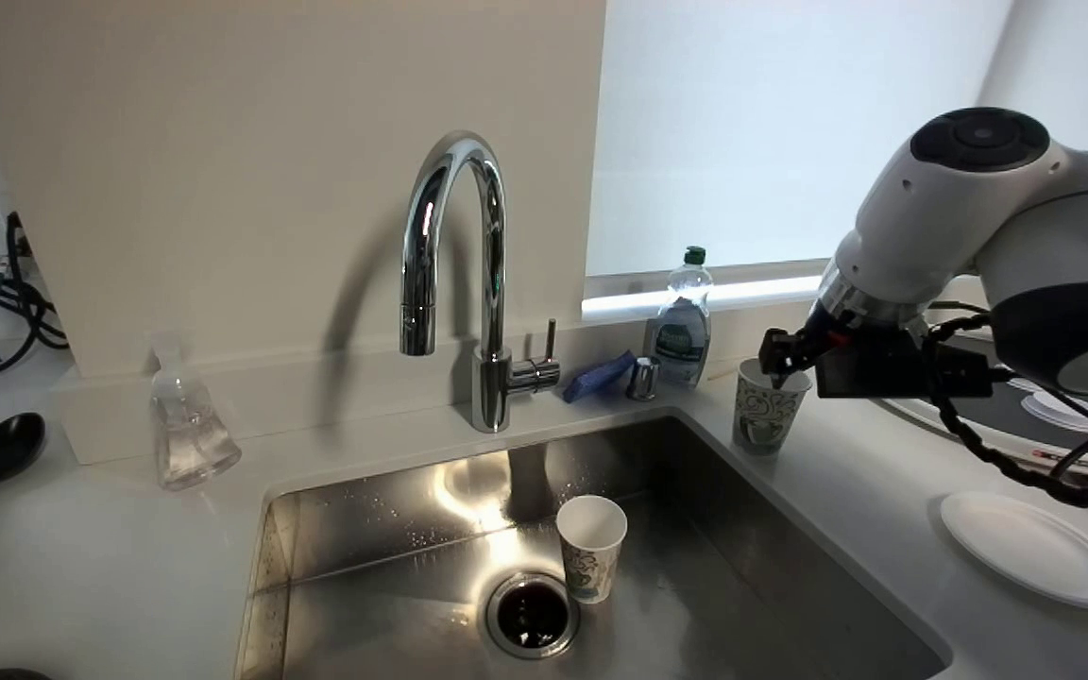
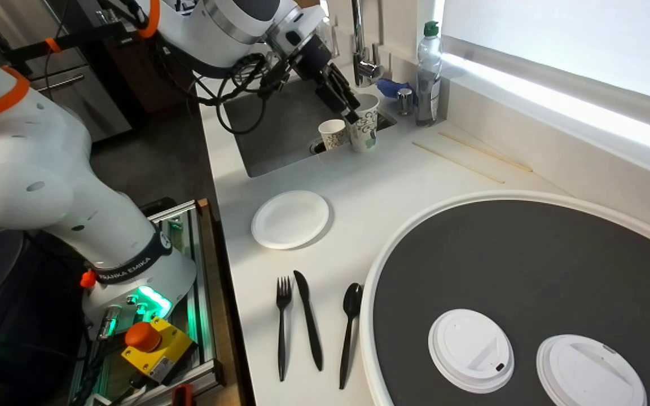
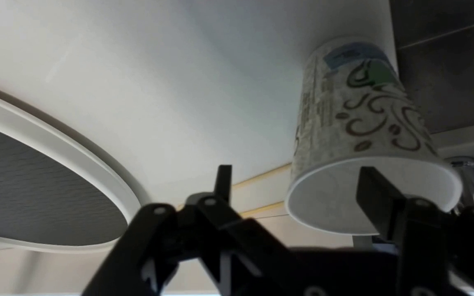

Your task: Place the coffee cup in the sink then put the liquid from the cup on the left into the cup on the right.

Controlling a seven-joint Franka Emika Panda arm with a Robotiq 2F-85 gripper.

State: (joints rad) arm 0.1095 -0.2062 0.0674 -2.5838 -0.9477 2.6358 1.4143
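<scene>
Boldly swirl-patterned cup [image 3: 366, 127], white inside.

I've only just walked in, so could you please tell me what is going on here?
A robot arm has its open hand at a paper cup on the counter beside the sink. One finger appears over or inside its mouth, with the cup just let go. Another paper cup already stands in the sink, next to the drain. I can't see whether either holds liquid.

A white plate [image 2: 290, 220] lies near a black fork [image 2: 282, 324] and knife [image 2: 311, 324].
</scene>
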